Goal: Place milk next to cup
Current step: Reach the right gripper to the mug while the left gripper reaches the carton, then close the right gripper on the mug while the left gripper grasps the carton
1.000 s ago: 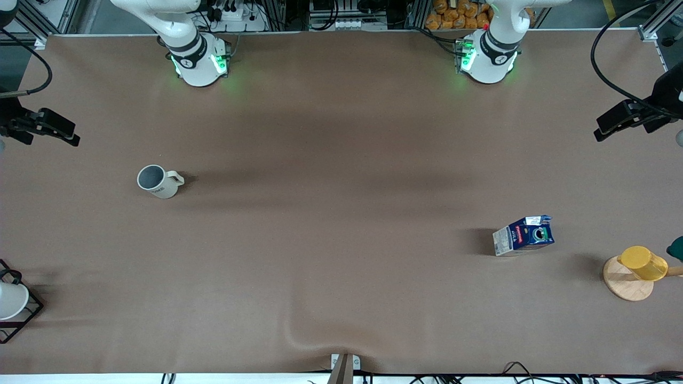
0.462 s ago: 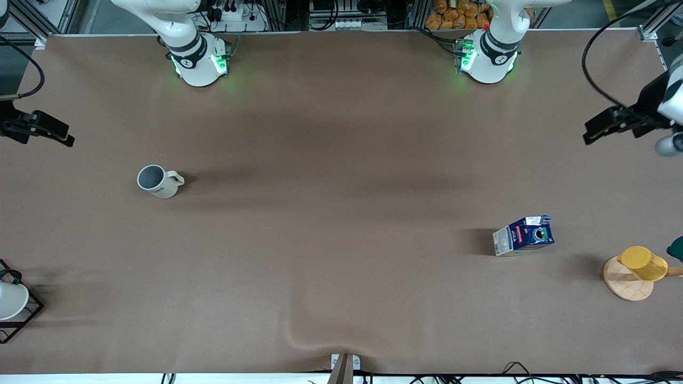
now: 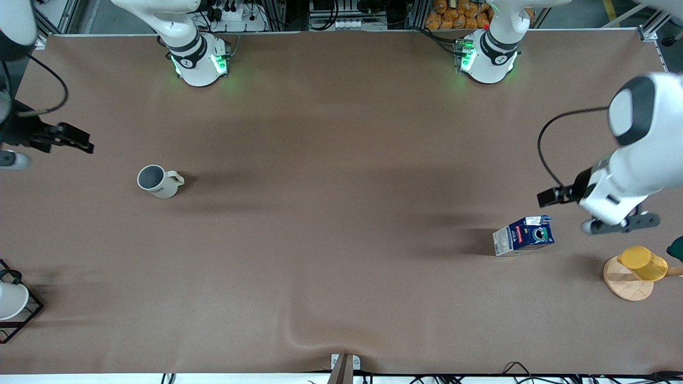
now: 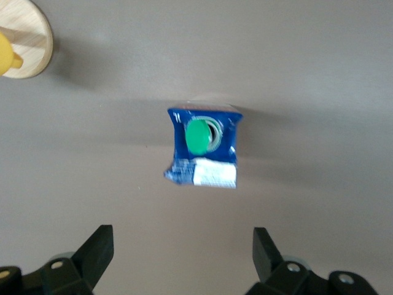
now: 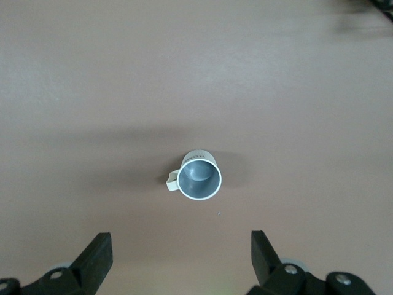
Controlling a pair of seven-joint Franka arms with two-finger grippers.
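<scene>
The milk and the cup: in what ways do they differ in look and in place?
The milk is a dark-blue carton with a green cap; the cup is a cream-white round mug with a handle. The milk is capped; the cup is open-topped. The milk stands toward the left arm's end of the table, the cup toward the right arm's. Both stand upright and untouched.

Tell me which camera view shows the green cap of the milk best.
The left wrist view: it looks straight down on the milk, so the green cap shows whole. The front view shows the cap small, on the carton's top. The right wrist view does not show it.
</scene>
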